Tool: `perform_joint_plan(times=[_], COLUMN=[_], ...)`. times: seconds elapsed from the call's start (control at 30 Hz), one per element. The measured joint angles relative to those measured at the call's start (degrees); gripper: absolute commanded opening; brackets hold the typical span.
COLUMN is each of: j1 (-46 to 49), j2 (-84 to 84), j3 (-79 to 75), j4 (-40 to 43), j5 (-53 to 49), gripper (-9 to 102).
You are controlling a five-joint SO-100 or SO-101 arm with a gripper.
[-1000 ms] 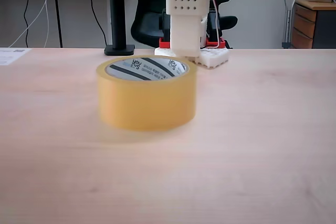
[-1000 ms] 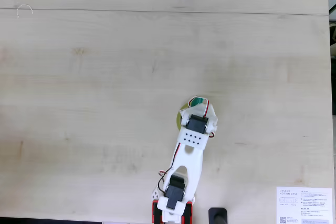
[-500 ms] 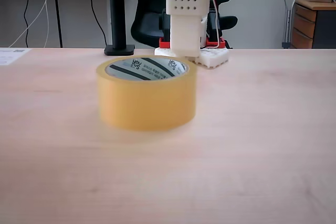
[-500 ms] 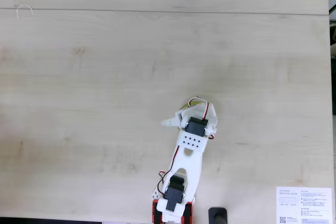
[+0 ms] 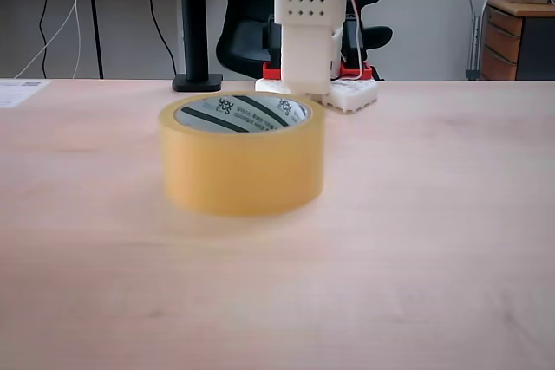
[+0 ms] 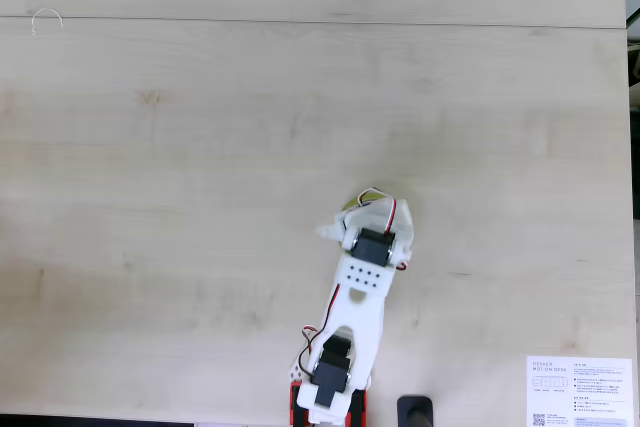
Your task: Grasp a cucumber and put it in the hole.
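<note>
In a fixed view from table height, the tape roll (image 5: pixel 242 153) sits at the middle of the frame, its hole (image 5: pixel 241 115) facing up and ringed by the printed core. The arm (image 5: pixel 308 36) stands just behind it, upper centre, rising out of the top edge. I see no cucumber here; the core's far wall shows, but not the bottom of the hole.

In a fixed view from above, the arm (image 6: pixel 352 322) reaches up from the bottom edge and covers nearly all of the roll — a sliver of tan shows at its tip. The gripper (image 6: pixel 345 222) hangs over the roll, one white finger (image 6: pixel 328 233) poking out to the left; the jaws are wide apart. No green shows here either, so the cucumber may lie in the hole directly beneath the gripper — I can't confirm it, nor its long axis.
</note>
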Motion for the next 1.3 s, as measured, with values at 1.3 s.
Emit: perform_joint_plan(times=[1.3], j1=[-0.1], j2=[39.4], j3=[60.9], j4=[-12.9], j5=[11.9], gripper=[0])
